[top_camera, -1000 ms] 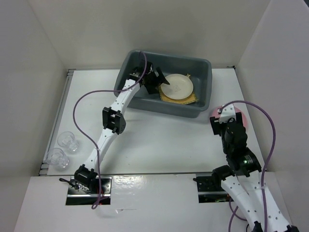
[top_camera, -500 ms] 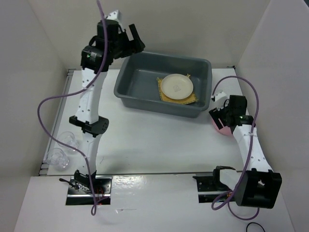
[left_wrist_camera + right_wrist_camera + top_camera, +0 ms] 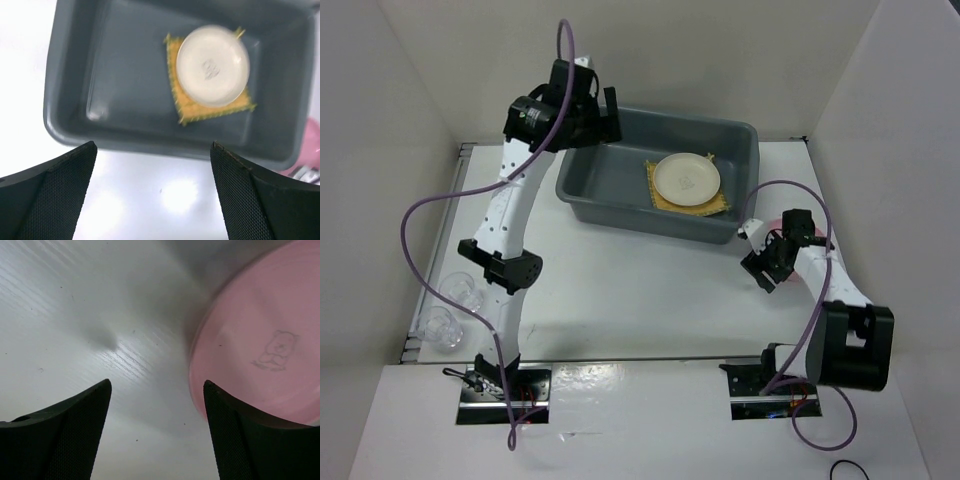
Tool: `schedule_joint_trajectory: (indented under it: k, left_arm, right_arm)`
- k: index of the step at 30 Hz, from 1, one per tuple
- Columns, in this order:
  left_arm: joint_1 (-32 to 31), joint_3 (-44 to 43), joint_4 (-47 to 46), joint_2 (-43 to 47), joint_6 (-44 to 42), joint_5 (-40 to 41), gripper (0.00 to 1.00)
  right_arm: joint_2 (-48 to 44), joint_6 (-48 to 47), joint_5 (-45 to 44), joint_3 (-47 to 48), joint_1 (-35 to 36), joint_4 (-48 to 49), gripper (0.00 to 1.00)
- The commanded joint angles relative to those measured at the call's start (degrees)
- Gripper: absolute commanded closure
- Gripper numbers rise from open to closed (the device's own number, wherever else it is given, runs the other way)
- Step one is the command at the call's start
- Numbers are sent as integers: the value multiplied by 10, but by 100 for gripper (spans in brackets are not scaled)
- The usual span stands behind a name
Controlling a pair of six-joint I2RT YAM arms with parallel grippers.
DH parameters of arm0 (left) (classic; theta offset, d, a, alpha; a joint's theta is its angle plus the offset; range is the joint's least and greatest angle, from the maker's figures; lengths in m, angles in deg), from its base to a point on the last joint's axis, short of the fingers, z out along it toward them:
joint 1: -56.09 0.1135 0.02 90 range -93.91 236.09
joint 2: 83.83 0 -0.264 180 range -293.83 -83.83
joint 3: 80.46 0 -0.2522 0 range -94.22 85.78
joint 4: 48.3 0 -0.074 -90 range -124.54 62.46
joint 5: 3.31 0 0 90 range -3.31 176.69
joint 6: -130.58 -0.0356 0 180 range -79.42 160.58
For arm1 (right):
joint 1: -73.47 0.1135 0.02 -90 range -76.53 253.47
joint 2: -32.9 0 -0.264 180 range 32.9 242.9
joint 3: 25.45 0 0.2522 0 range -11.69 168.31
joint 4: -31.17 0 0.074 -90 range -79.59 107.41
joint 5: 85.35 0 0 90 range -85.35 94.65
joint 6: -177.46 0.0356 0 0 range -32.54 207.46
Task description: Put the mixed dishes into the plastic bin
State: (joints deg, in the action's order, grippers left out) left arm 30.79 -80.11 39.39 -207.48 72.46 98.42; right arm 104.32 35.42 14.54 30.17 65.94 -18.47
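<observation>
The dark grey plastic bin stands at the back of the table. In it the cream plate lies on the yellow woven mat. My left gripper is open and empty, raised above the bin's far left corner; its view shows the bin, the cream plate and the mat below. The pink plate lies on the table right of the bin, mostly hidden by my right arm. My right gripper is open low at the pink plate's left edge. Two clear glass cups stand at the left.
White walls close in the table on the left, back and right. The second glass cup stands near the left front edge. Purple cables loop off both arms. A sliver of the pink plate shows past the bin's right end.
My left arm has lifted out of the bin and now hangs over its far left corner. My right gripper has swung down to the pink plate's left edge.
</observation>
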Motion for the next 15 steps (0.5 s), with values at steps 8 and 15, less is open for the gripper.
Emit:
schedule_joint_trajectory:
  k: [8,15]
  left_arm:
    - [-15,199,7,108,20,84,0]
    - [-15,237,7,119,46,95,0]
  right_arm:
    - [101,-21,11,20,-32,37,23]
    - [117,-33,5,13,-37,43,54]
